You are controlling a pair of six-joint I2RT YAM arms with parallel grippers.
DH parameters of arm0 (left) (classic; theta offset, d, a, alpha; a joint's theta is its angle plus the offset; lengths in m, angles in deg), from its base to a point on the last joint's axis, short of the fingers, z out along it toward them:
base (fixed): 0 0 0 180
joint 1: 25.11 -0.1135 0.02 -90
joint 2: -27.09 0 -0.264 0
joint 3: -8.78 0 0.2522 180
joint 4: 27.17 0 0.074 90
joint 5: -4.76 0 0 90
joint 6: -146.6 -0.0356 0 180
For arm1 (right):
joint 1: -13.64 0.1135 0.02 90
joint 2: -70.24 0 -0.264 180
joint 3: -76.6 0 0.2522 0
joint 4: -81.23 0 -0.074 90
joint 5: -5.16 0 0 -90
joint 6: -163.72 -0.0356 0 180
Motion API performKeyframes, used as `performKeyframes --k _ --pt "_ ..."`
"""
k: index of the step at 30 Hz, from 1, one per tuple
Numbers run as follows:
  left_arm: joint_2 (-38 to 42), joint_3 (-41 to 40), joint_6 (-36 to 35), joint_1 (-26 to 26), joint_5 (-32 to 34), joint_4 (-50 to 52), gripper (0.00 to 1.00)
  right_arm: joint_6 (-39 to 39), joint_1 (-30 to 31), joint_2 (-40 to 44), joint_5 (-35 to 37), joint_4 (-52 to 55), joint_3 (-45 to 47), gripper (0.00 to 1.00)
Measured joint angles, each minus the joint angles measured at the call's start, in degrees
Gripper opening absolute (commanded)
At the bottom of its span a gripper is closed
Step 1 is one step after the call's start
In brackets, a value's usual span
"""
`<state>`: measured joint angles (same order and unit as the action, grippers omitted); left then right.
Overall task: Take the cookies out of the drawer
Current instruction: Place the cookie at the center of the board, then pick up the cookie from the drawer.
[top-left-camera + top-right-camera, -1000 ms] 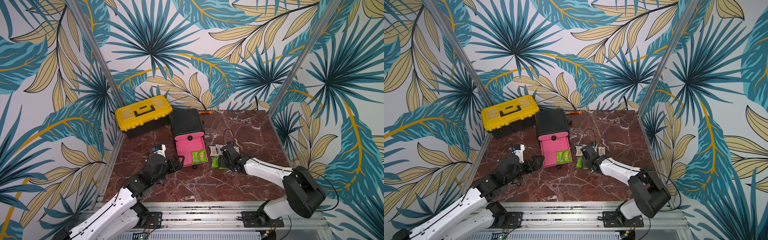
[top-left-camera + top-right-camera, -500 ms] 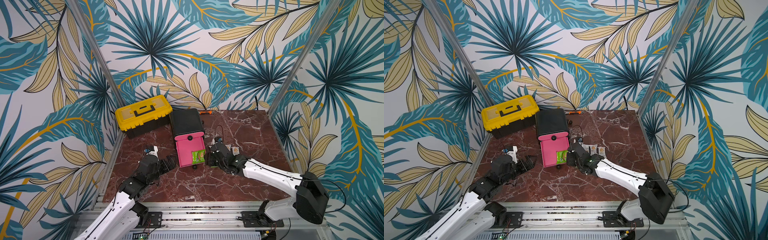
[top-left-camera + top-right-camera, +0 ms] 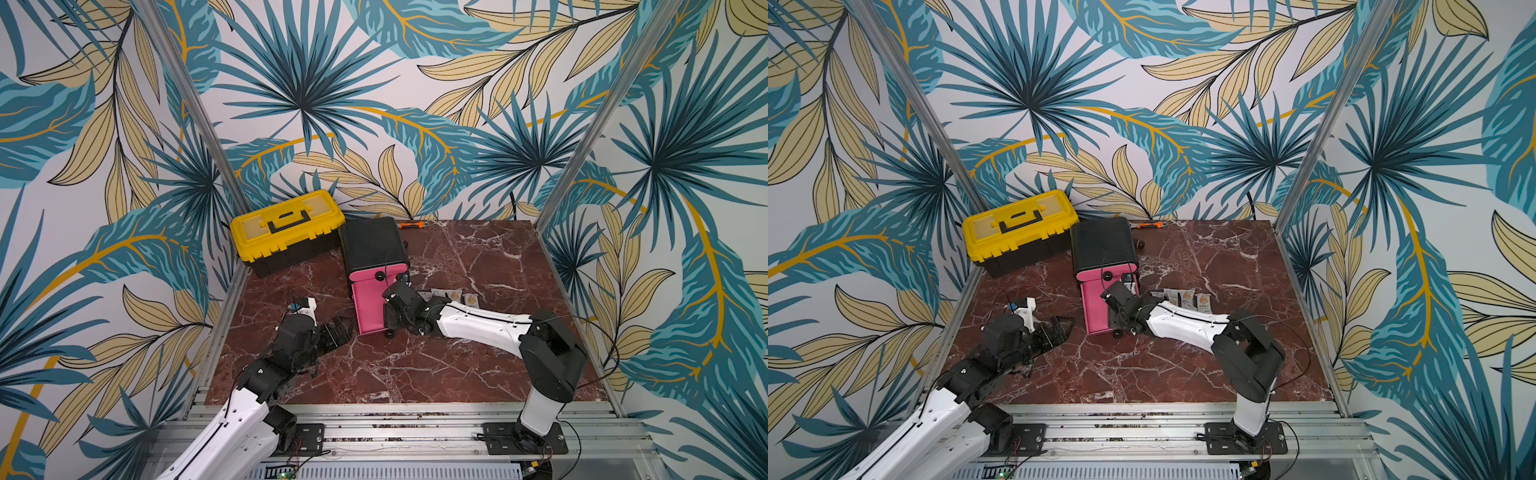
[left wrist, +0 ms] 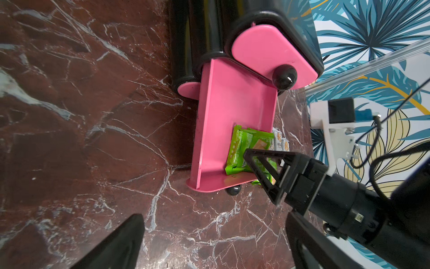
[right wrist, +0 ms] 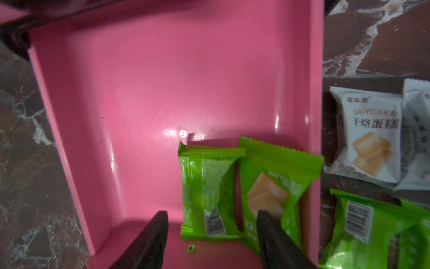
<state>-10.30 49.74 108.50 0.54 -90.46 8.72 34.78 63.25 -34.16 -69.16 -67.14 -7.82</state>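
On the marble table [image 3: 457,374] I see the pink drawer [image 5: 162,81] pulled out, my left gripper [image 3: 337,330] spread wide beside it, my right gripper [image 5: 211,213] spread over two green cookies [image 5: 207,193] inside, white cookies [image 5: 370,137] lying just outside.

Our right arm [image 3: 482,328] reaches low and forward, right gripper [image 5: 210,217] with jaws parted; our left gripper [image 4: 214,233] hovers, jaws wide apart.
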Motion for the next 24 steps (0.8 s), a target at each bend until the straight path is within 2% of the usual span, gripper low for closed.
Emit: performKeyframes --k 7,18,24 --pt "0.0 0.0 -0.1 0.0 -0.2 0.5 1.00 0.0 0.6 -4.7 1.0 0.5 -3.2 0.57" --pt "-0.5 0.7 -0.5 0.0 -0.6 2.4 1.00 1.4 0.7 -7.0 2.6 1.1 -5.5 0.32" --pt "-0.8 4.2 -1.8 0.0 -2.2 4.3 1.00 1.9 0.8 -5.2 2.7 1.0 -4.2 0.30"
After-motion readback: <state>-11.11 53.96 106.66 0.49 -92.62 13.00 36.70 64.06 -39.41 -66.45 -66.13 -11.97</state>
